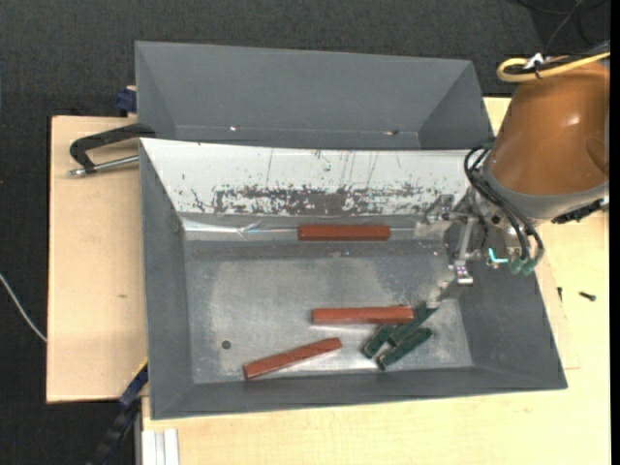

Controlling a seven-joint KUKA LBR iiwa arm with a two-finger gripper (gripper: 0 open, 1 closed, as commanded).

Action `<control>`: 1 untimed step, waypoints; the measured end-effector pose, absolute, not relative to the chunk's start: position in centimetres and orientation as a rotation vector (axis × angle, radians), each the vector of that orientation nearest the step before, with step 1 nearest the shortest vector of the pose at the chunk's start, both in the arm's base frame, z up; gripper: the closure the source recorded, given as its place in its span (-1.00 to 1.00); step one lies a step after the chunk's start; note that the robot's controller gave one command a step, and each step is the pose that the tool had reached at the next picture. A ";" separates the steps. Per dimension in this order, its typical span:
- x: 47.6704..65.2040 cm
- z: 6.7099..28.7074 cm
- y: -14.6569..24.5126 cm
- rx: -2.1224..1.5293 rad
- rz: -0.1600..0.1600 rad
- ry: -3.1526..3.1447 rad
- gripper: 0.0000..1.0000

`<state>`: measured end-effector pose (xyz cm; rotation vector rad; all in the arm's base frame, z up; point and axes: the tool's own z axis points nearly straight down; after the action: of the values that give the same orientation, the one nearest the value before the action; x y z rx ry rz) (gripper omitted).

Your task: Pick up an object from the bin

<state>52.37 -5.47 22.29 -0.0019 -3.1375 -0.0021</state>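
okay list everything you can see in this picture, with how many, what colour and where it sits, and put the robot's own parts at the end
Bins: two, grey metal, one in the middle of the view, another right behind it.
Flat bars: three, reddish-brown; this one mid-floor towards the right, another along the foot of the far wall, a third tilted near the front wall.
Clip-like thing: one, dark green, front right of the floor, just below the mid-floor bar's right end.
Gripper: one, grey metal, at the middle bin's right side, by the mid-floor bar's right end.
Arm cover: one, orange, upper right of the view.
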 end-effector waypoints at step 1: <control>52.5 22.6 -5.5 0.000 -0.001 -3.145 -1.00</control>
<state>52.52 -5.46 22.62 0.0000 -3.1446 -0.0006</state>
